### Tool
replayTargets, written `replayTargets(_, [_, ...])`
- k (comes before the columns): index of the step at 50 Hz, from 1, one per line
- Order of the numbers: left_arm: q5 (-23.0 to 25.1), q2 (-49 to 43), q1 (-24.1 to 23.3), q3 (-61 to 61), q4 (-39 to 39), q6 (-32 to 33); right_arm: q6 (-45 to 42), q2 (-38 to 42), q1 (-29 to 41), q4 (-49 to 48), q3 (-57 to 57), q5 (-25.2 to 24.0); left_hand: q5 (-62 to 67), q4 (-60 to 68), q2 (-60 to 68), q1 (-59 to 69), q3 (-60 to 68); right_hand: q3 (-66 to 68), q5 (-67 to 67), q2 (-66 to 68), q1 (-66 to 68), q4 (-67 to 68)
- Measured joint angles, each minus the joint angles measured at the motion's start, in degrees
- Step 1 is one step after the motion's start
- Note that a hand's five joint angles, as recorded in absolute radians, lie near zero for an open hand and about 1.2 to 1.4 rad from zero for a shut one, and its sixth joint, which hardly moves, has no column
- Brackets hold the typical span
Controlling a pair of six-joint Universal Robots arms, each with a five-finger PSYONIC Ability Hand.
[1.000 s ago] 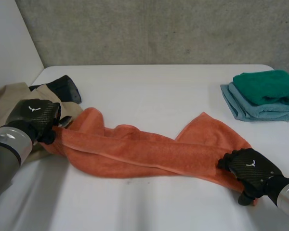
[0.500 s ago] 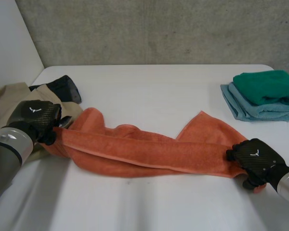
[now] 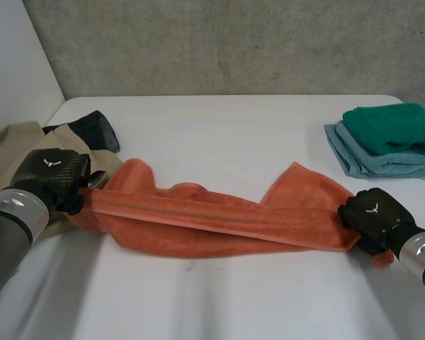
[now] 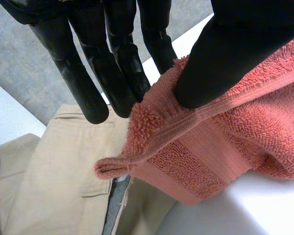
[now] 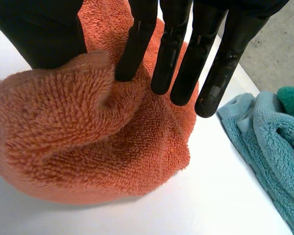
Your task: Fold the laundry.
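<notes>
I see the orange towel lying stretched in a long, loosely bunched band across the near part of the white table, one end at each hand. My left hand has the towel's left end. In the left wrist view the thumb presses down on the hemmed edge close to a corner, with the fingers lying straight behind the cloth, so the end is pinched between them. That end sits over a beige garment spread at the table's left edge, and a dark folded item lies just beyond it.

My right hand is on the towel's right end, closed on it. In the right wrist view the thumb is on one side of a raised fold and the straight fingers on the other, with at least one fingertip dug into the pile. I think the outer fingers hang just clear of the cloth, but from this angle I can't be sure. The bunched end rests on the table under the palm.

Farther back on the right, well apart from the orange towel, a folded green towel sits on top of a folded light-blue towel.
</notes>
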Motion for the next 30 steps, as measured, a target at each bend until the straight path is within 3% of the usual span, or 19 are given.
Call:
replayTargets(10, [0.1, -0.1, -0.1, 0.0, 0.0, 0.0, -1.3, 3.5, 0.5, -2.1, -3.0, 0.0, 0.0, 0.0, 0.0, 0.0, 0.0, 15.4, 15.6, 15.8, 12.6, 15.8])
replayTargets(19, [0.2, 0.0, -0.1, 0.4, -0.2, 0.2, -1.8, 2.0, 0.5, 2.4, -8.8, 0.5, 0.0, 0.0, 0.0, 0.0, 0.0, 15.9, 16.0, 15.9, 13.5, 16.3])
replayTargets(21, [0.2, 0.2, 0.0, 0.6, -0.4, 0.3, -1.4, -0.4, 0.4, 6.0, -10.8, 0.7, 0.0, 0.0, 0.0, 0.0, 0.0, 15.9, 16.0, 15.9, 13.5, 16.3])
replayTargets(24, [0.1, 1.1, -0.1, 1.5, -1.0, 0.6, 0.8, -6.9, 0.1, 19.0, -17.6, 1.8, 0.0, 0.0, 0.0, 0.0, 0.0, 15.9, 16.0, 15.9, 13.5, 16.3])
replayTargets(30, [0.1, 4.9, -0.1, 3.3, -4.9, 0.9, 3.6, -11.6, -0.7, 41.2, -29.2, 3.1, 0.0, 0.0, 0.0, 0.0, 0.0, 15.9, 16.0, 15.9, 13.5, 16.4])
